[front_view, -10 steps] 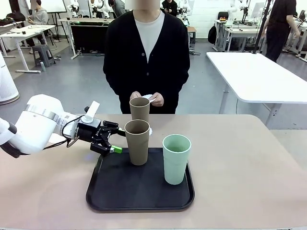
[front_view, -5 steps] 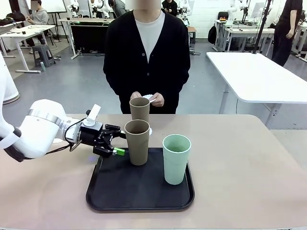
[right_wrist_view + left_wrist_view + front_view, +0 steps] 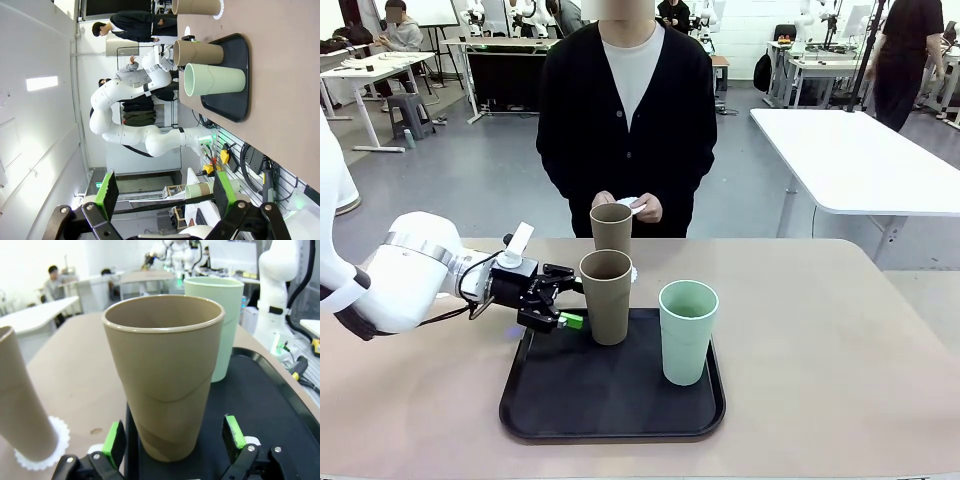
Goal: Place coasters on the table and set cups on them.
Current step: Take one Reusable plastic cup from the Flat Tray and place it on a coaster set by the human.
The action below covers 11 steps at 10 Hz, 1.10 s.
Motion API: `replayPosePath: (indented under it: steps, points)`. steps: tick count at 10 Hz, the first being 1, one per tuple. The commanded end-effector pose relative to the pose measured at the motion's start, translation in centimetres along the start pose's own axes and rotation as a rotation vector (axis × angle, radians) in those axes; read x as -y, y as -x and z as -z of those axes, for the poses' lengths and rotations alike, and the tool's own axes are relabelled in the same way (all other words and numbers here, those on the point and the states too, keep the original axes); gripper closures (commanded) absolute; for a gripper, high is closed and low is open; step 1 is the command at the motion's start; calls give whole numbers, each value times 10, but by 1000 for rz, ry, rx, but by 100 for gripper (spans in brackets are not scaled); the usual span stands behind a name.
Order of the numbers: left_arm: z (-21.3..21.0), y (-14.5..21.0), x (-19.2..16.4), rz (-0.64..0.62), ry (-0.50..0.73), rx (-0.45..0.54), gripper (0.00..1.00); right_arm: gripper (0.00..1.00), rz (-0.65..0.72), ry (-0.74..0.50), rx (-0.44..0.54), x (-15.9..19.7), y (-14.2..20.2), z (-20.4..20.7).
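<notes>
Step in hand: grasping the second cup. Left end effector (image 3: pixel 568 298) has its jaws apart, flanking the tall tan-brown matte tumbler (image 3: pixel 607 300) at the far-left of the rounded black tray (image 3: pixel 580 400). Its twin (image 3: pixel 611 228) stands beyond the tray on a scalloped white coaster (image 3: pixel 59 432). Right end effector (image 3: pixel 165 195) is open, away from the tray. Next, I judge: close, lift clear of the tray rim, and set down on a free coaster.

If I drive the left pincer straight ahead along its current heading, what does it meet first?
The tan cup standing on the black tray: it sits dead ahead of the open left pincer, centred between its fingers and seemingly close.
</notes>
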<state>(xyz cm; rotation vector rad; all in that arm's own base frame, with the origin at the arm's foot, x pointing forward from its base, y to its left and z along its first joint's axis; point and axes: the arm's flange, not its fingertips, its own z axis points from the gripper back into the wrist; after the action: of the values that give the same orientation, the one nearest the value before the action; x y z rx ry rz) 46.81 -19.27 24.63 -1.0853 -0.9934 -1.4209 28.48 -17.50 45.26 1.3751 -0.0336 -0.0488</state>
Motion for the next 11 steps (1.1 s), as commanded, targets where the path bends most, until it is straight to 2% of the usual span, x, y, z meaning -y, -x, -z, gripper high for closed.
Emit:
replayPosePath:
  steps: [1, 11]
  points:
    - [4, 3, -5, 46, -18, 18, 0, 0, -5, -8, 0, 0, 0, -1]
    - [17, -2, -16, 40, -32, 8, 0, 0, -5, -8, 0, 0, 0, -1]
